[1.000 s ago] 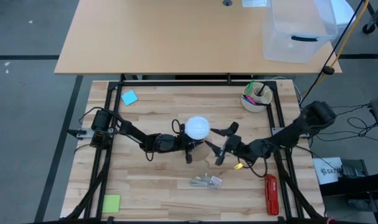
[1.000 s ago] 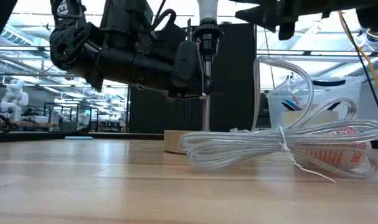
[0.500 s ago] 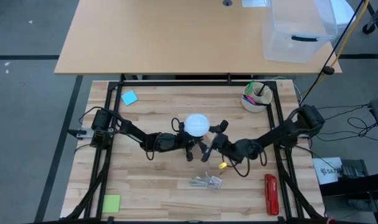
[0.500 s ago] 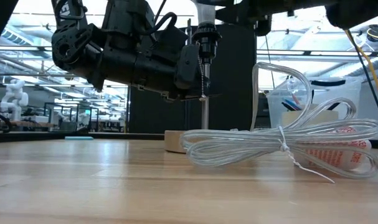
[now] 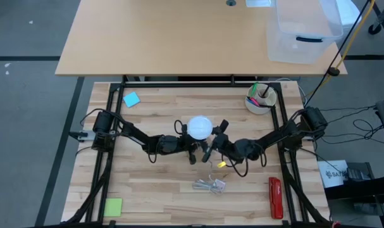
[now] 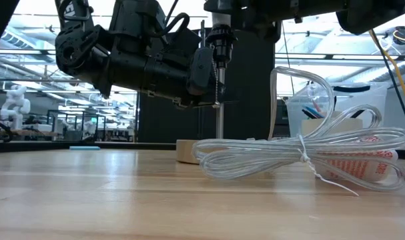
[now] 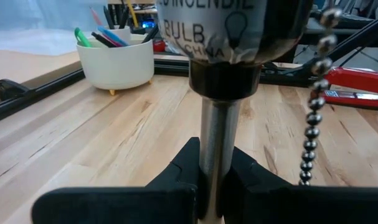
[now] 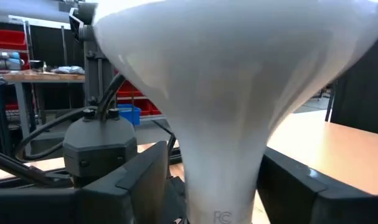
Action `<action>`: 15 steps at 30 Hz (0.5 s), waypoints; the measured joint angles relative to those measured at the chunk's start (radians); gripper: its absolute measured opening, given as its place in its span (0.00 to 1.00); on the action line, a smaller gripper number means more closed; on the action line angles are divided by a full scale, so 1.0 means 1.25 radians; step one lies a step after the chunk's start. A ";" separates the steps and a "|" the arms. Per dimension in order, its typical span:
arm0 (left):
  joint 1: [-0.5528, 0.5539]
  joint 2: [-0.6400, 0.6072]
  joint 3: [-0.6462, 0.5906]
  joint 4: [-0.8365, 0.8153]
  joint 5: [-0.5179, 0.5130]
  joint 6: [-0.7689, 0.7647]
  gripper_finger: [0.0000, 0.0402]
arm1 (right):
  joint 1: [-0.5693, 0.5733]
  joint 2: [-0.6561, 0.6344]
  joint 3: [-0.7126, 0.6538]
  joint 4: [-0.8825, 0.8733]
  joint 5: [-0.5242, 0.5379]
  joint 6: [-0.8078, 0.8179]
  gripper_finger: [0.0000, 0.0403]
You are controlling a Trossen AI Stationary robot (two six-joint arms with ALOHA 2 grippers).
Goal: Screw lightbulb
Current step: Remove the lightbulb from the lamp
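R gripper [image 5: 210, 134] moved in since 1s ago, open astride lightbulb [image 5: 200, 126] neck | L gripper [image 5: 190, 147] clamps stem [image 7: 215, 155]

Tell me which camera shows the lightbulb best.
The high view: the lightbulb shows as a whole white globe between both arms. The right wrist view shows its globe and tapering neck up close; the left wrist view only its printed lower part; the low view almost none.
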 joint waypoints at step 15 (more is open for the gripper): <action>0.000 -0.001 0.000 -0.011 0.031 0.004 0.07 | -0.001 -0.009 0.000 -0.031 -0.029 0.008 0.40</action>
